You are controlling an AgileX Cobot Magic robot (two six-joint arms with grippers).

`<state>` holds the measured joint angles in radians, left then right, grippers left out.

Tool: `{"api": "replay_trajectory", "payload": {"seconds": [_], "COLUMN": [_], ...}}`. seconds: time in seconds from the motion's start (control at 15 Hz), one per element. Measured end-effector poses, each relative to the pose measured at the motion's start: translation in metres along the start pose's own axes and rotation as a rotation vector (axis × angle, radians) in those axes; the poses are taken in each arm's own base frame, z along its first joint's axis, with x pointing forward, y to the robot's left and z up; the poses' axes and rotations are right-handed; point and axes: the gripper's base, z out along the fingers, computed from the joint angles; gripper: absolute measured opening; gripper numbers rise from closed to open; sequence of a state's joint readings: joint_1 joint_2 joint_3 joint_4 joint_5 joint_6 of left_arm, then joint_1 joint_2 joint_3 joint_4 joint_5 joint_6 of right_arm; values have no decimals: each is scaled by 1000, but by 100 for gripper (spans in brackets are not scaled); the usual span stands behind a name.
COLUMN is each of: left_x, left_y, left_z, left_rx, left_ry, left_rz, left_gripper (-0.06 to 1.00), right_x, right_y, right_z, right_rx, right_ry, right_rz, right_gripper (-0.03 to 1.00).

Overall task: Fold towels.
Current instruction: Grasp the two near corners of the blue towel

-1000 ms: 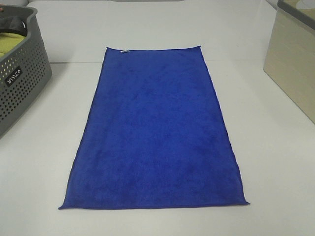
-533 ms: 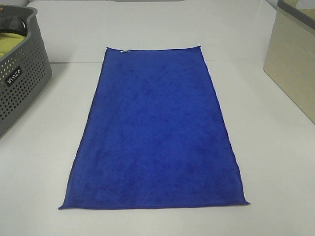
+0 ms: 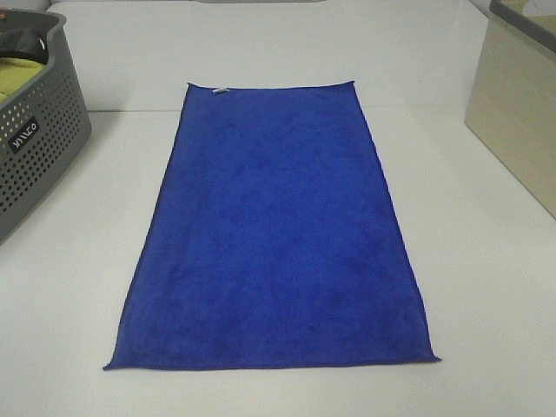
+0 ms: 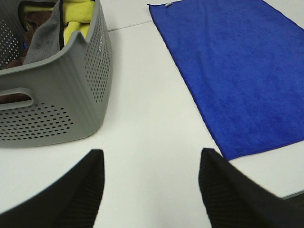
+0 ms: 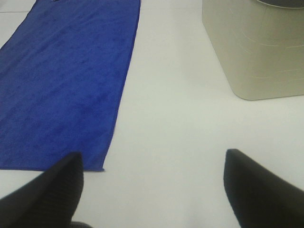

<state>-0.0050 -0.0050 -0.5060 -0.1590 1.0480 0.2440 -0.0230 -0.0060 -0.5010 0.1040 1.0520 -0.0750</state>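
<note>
White table (image 3: 486, 287), towel (image 3: 274, 234) flat, unfolded, right of basket (image 3: 35, 165), not touching. Nothing moved in last second, so folding not started imo. Left gripper (image 4: 152, 152) part open, right gripper (image 5: 153, 153) open, holding nothing.

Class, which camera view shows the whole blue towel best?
The exterior high view: the towel lies flat with all four corners visible. The left wrist view shows one long edge and its two corners, the rest cut off; the right wrist view shows one corner and part of one long edge.
</note>
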Motion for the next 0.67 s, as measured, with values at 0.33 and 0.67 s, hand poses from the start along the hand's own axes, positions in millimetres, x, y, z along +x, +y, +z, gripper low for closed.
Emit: {"api": "replay_trajectory", "payload": {"seconds": [0.33,0.67], "left_x": [0,0], "left_y": [0,0], "left_z": [0,0], "left_rx": [0,0], "left_ry": [0,0], "left_rz": [0,0], "left_gripper": [57,57], "right_x": [0,0], "right_y": [0,0], "right_z": [0,0], "right_rx": [0,0], "right_ry": [0,0], "right_rz": [0,0], "right_gripper": [77,77]}}
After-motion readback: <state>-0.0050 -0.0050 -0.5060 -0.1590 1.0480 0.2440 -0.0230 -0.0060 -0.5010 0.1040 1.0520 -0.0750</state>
